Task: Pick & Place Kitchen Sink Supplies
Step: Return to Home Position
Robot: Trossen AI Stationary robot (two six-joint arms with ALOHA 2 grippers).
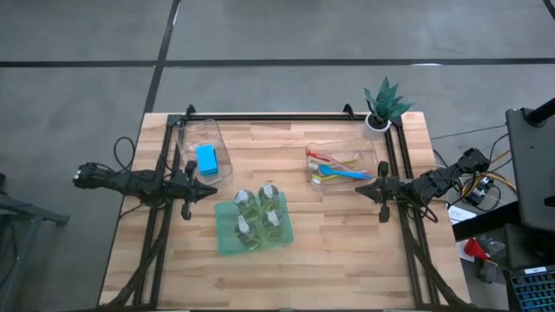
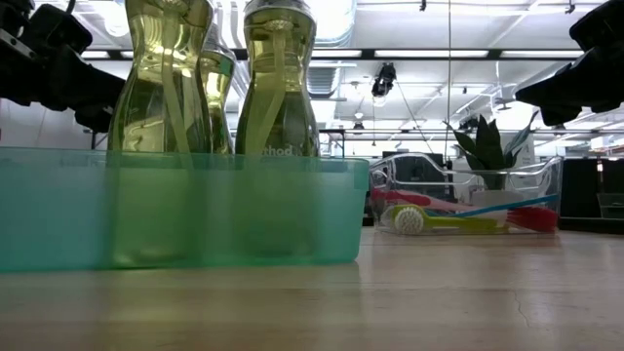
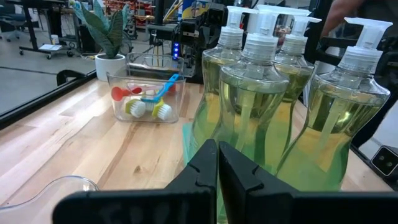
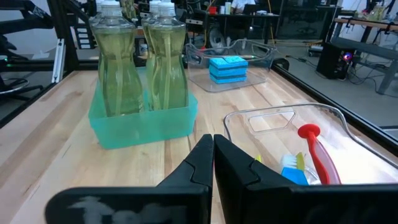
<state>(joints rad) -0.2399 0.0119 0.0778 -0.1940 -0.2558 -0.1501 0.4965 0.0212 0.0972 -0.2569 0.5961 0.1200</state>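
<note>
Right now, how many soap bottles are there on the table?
4 soap bottles, all upright inside the green bin at the middle of the table, packed in a two-by-two block. None seems to be hidden.

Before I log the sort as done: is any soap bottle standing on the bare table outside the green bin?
No, the high view shows all four bottles standing inside the green bin.

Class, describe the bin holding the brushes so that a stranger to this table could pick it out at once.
On the wooden table, look to the far right corner, where a small potted plant stands. Beside it, nearer the table's middle, sits a clear bin. Unlike the other clear bin, which holds blue sponges, and the green bin of bottles, it holds red, yellow and blue brushes.
</note>
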